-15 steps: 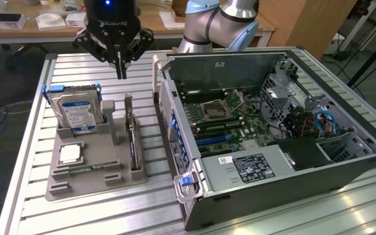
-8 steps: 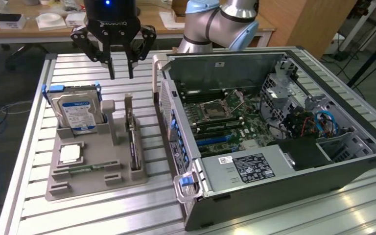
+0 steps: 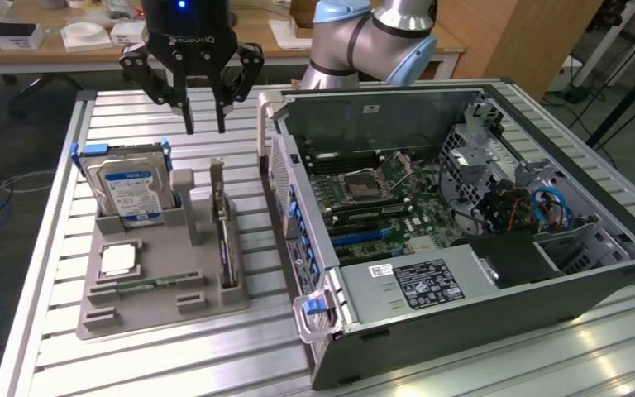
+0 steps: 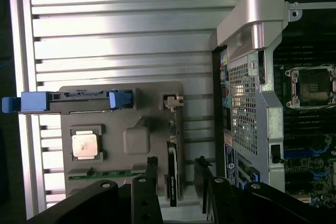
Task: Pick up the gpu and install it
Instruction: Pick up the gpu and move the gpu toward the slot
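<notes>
Overhead, the tool hangs open above the gpu (upright in tray).

A grey moulded holder tray lies on the slatted metal worktop, with a silver, blue-labelled hard drive standing upright in its far slot, blue rails clipped to the drive's sides. Nearer the tray's front, a square silver processor chip lies flat in a recess, and a slim green RAM stick lies just beside it. A wooden desk stands beyond the worktop.
</notes>
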Robot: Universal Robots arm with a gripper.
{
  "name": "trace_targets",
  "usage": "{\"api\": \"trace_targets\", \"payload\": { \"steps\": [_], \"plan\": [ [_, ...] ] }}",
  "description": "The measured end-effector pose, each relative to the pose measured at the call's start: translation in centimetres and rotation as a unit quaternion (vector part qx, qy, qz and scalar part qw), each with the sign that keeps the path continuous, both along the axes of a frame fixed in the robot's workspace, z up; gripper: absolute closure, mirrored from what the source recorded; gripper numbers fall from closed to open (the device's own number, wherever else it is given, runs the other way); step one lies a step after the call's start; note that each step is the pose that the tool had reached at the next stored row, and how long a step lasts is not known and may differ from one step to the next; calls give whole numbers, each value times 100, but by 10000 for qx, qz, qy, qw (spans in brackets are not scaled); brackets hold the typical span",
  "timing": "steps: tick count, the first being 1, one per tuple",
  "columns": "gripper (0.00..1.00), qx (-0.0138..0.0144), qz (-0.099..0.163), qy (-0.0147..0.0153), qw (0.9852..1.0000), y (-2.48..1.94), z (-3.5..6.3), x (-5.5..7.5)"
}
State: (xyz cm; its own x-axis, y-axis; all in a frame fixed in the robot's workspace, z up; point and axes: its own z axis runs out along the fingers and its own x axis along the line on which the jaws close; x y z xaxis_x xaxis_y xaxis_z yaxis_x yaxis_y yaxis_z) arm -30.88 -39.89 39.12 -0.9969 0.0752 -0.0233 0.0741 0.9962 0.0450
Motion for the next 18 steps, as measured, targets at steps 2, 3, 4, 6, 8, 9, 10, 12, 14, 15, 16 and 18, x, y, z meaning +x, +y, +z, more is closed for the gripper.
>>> {"api": "trace_targets", "payload": {
  "steps": [2, 3, 4, 6, 8, 9, 10, 12, 14, 15, 16, 18],
  "plan": [
    [59, 0, 0, 0, 10000, 0, -6, 0],
    [59, 0, 0, 0, 10000, 0, -10, 0],
    [59, 0, 0, 0, 10000, 0, -15, 0],
    [59, 0, 0, 0, 10000, 0, -26, 0],
    [59, 0, 0, 0, 10000, 0, -38, 0],
    [59, 0, 0, 0, 10000, 0, -43, 0],
    [59, 0, 0, 0, 10000, 0, -47, 0],
    [59, 0, 0, 0, 10000, 0, -53, 0],
    [59, 1, 0, 0, 10000, 0, -60, 0],
    [59, 1, 0, 0, 10000, 0, -63, 0],
    [59, 0, 0, 0, 10000, 0, -66, 0],
    [59, 0, 0, 0, 10000, 0, -75, 0]
  ]
}}
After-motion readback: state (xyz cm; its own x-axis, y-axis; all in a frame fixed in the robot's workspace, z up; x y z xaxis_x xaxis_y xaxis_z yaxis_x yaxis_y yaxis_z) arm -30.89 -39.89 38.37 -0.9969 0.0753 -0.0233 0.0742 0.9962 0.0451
